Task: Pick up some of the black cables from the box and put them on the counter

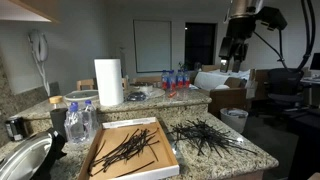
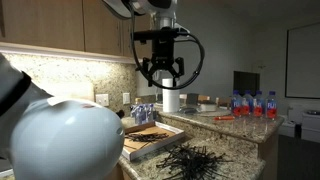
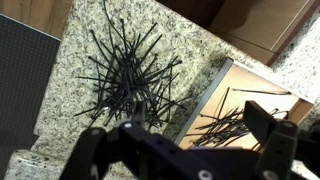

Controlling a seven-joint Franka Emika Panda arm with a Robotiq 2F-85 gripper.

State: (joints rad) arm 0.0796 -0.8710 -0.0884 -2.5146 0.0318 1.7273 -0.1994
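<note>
The box (image 1: 100,150) lies on the counter (image 1: 250,152) with a loose bundle of black cables (image 1: 128,147) on its brown floor. A second spread heap of black cables (image 1: 205,135) rests on the granite beside it. In both exterior views my gripper (image 1: 234,52) (image 2: 160,74) hangs high above the counter, open and empty. From the wrist view I look down on the counter heap (image 3: 125,75), the box (image 3: 215,85) and the cables in it (image 3: 232,120). The gripper (image 3: 180,132) stands wide open with nothing between its fingers (image 3: 272,122).
A paper towel roll (image 1: 108,82), a clear plastic bottle (image 1: 78,120) and a round metal bowl (image 1: 25,160) stand near the box. Water bottles (image 1: 175,80) sit on the far counter. A large white rounded shape (image 2: 60,140) blocks the lower left of an exterior view.
</note>
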